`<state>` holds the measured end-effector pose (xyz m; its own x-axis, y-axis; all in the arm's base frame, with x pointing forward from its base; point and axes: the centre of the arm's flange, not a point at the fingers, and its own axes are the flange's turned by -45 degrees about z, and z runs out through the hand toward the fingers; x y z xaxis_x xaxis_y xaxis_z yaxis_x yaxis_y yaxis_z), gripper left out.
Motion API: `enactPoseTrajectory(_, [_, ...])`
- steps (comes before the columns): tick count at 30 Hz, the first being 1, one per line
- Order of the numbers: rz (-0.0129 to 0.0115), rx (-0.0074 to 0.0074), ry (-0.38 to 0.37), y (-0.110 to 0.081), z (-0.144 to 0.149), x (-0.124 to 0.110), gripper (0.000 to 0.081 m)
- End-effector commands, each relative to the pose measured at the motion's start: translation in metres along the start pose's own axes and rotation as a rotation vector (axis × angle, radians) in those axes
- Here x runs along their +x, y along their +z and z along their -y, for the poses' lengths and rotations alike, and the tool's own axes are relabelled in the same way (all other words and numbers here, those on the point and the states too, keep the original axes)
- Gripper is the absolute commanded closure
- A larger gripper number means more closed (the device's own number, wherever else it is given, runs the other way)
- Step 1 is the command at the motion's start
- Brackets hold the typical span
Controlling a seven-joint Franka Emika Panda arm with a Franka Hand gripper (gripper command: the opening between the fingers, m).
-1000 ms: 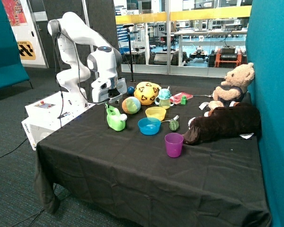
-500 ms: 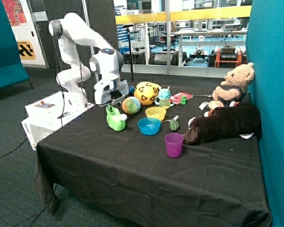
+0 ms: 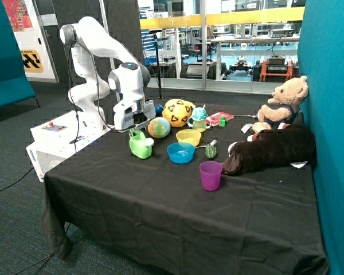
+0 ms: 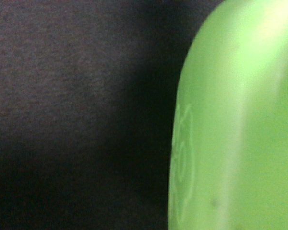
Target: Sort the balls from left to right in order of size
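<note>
The gripper (image 3: 139, 121) hangs low over the green watering can (image 3: 141, 145) on the counter (image 3: 160, 195); whether its fingers are parted cannot be told. The pastel ball (image 3: 159, 127) lies just beyond, toward the yellow ball (image 3: 178, 112), with the small blue ball (image 3: 158, 109) behind.

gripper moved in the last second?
Yes. The gripper has moved down a little and now sits just above the green watering can, which has stayed put.

Arm (image 3: 129, 94) hides little of tiny blue ball (image 3: 159, 109).
</note>
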<state>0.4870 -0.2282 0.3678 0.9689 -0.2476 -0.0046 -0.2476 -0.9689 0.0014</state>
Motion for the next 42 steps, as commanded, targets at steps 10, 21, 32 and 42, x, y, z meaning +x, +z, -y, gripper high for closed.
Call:
enactPoseTrajectory(10, [-0.0046,0.0014,0.008,0.008,-0.003,-0.004,0.0808])
enactPoseTrajectory(21, [-0.0046,0.0014,-0.001,0.008,0.0,-0.003,0.0808])
enactPoseTrajectory(32, [-0.0046,0.0014,-0.009,0.002,0.004,-0.003,0.0808])
enactPoseTrajectory(42, [-0.0046,0.0012,-0.076,-0.02,0.028,0.006,0.0808])
